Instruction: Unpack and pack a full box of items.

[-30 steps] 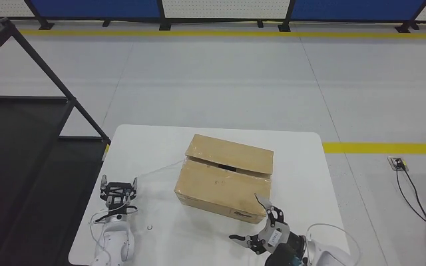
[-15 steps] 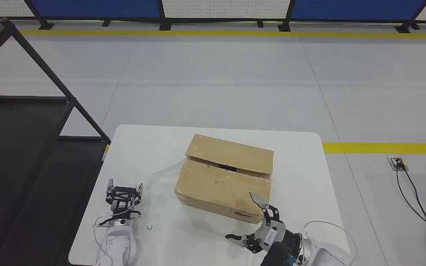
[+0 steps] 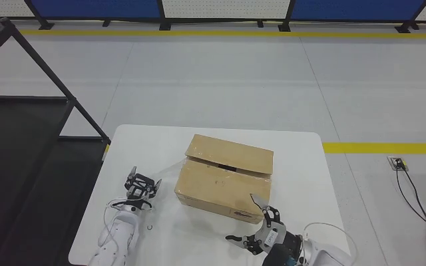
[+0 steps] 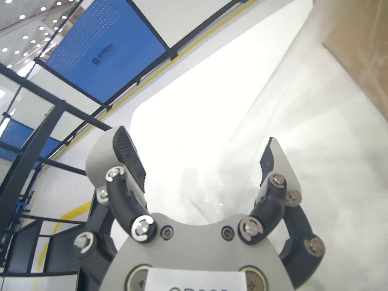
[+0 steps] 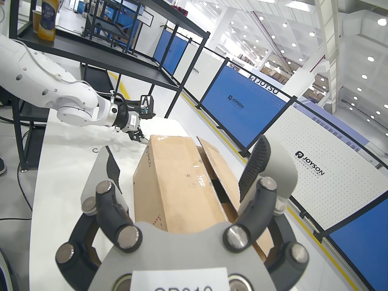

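Note:
A brown cardboard box sits mid-table, its top flaps lying down with a dark gap between them. My left gripper hovers open just beside the box's left end, nothing but clear tape between its fingers; it also appears as the left gripper and, farther off, the left gripper. A clear tape strip trails from the box corner towards it. My right gripper stands open at the box's near right corner, and the right gripper faces the box end-on.
The white table has bare room behind and to the right of the box. A small ring-shaped scrap lies near the left arm. A black shelf rack stands left of the table, with a bottle on it.
My left gripper has travelled right and away from the table's front edge, ending close to the box's left end. The right gripper stayed almost still at the box's near side.

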Robot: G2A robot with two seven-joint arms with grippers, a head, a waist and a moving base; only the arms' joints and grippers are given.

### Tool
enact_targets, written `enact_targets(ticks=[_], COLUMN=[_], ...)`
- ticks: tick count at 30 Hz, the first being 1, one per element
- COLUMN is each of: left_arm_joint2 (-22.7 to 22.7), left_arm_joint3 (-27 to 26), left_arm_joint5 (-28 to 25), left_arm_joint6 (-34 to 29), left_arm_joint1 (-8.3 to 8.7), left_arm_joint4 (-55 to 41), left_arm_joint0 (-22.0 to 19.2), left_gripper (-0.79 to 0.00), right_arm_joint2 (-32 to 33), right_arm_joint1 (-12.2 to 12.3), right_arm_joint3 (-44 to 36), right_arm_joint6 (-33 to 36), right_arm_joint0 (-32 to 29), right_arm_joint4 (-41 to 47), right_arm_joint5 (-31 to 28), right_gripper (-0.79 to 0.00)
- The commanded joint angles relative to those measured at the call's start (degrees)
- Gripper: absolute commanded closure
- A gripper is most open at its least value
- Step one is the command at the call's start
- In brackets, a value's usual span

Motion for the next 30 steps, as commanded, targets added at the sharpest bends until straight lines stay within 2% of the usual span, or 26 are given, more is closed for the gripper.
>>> enact_targets(ticks=[1, 8, 13, 19, 21, 26, 30], left_arm_joint2=[0.58, 1.88, 3.22, 4.51, 4.67, 4.27, 3.09], left_arm_joint3=[1.26, 4.46, 8.31, 13.61, 15.05, 17.22, 17.99], left_arm_joint5=[-3.28, -5.75, -4.79, 0.15, 3.54, 9.26, 11.71], left_arm_joint6=[-0.25, -1.8, -3.83, -4.18, -3.98, -1.93, -0.43], left_arm_joint1=[0.16, -0.01, -0.81, -2.17, -2.59, -3.42, -3.65], left_arm_joint4=[1.57, 2.37, 0.42, -3.4, -4.3, -8.08, -11.25], left_arm_joint0=[-1.74, -6.33, -10.73, -15.0, -16.02, -17.2, -17.17], left_gripper=[-0.785, -0.785, -0.785, -0.785, -0.785, -0.785, -0.785], right_arm_joint2=[0.26, 1.25, 1.52, 1.86, 1.95, 1.98, 1.72], right_arm_joint1=[0.08, 0.37, 0.5, 0.64, 0.69, 0.77, 0.8], right_arm_joint3=[-0.09, -0.44, -0.6, -0.93, -1.02, -1.19, -1.38], right_arm_joint6=[-0.27, -1.01, -1.24, -1.2, -1.25, -1.01, -0.42], right_arm_joint0=[-0.51, -2.39, -3.05, -3.74, -3.95, -4.14, -3.73], right_arm_joint4=[0.04, 0.26, 0.44, 0.66, 0.77, 0.88, 0.95], right_arm_joint5=[0.35, 1.53, 2.03, 2.53, 2.65, 2.86, 2.53], right_gripper=[-0.785, -0.785, -0.785, -0.785, -0.785, -0.785, -0.785])
